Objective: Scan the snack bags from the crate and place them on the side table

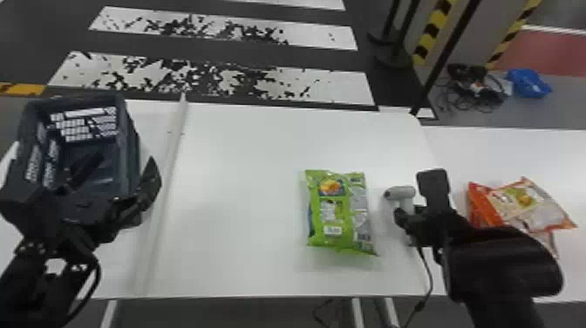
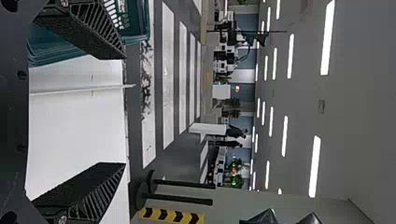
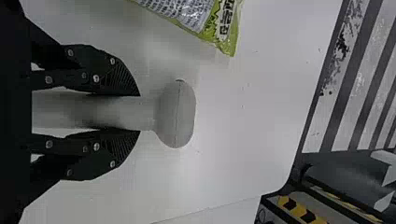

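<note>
Right gripper (image 3: 139, 113) squeezes the scanner (image 3: 176, 114); left gripper (image 2: 125, 111) is wide open. The green snack bag (image 1: 340, 211) lies left of the scanner, barcode (image 1: 332, 230) up. Scan time, I think: aim at that barcode next. Orange snack bags (image 1: 523, 200) sit right, on the side table (image 1: 501, 152). Farther left stands the crate (image 1: 129, 148).

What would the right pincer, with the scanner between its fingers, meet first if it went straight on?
Past the scanner in the right pincer, probably the white table; the green snack bag lies off to its left. How far down is unclear.
</note>
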Motion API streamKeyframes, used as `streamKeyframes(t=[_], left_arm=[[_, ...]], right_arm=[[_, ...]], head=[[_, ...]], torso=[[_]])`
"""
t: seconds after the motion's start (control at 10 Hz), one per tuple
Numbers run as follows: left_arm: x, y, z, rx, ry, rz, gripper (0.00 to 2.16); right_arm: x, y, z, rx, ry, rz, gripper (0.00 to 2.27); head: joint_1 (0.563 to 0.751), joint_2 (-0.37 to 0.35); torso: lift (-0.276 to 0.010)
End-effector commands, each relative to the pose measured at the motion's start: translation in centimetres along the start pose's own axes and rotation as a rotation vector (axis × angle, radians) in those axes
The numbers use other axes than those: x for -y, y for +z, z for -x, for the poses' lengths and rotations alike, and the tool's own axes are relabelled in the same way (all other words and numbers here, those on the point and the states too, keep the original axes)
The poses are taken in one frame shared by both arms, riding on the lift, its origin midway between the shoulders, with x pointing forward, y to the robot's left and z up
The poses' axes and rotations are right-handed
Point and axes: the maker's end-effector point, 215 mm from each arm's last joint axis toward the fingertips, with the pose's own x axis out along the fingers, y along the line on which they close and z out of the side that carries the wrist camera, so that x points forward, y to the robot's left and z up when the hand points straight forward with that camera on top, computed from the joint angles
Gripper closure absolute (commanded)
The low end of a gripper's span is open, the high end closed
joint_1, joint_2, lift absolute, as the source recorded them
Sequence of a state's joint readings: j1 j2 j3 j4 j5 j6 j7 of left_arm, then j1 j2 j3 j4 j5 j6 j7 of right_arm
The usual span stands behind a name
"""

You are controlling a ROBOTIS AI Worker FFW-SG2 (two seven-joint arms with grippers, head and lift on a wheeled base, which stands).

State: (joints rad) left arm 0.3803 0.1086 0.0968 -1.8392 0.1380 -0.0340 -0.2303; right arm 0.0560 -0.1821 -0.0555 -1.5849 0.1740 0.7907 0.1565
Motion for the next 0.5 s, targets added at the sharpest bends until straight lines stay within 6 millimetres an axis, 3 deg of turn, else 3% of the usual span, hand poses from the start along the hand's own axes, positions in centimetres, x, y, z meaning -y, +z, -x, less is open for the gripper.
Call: streamKeyframes(t=[0.0,0.2,0.4], left_arm=[[0.0,0.0,0.0,-0.001,0.0,0.0,0.06],[0.0,-0.1,0.0,-0.004,0.0,0.001,0.06],[0.0,-0.1,0.0,-0.004,-0.002,0.001,0.06]], right_arm=[[0.0,-0.5,0.0,-0.026,0.0,0.0,2.26],[-0.1,-0.1,0.9,-0.011,0.0,-0.002,2.26],[0.0,-0.3,3.6,-0.027,0.0,-0.017,2.26]], head=[[0.695,-0.12],[0.695,-0.122],[0.695,-0.121]], torso=[[-0.05],[-0.05],[-0.05]])
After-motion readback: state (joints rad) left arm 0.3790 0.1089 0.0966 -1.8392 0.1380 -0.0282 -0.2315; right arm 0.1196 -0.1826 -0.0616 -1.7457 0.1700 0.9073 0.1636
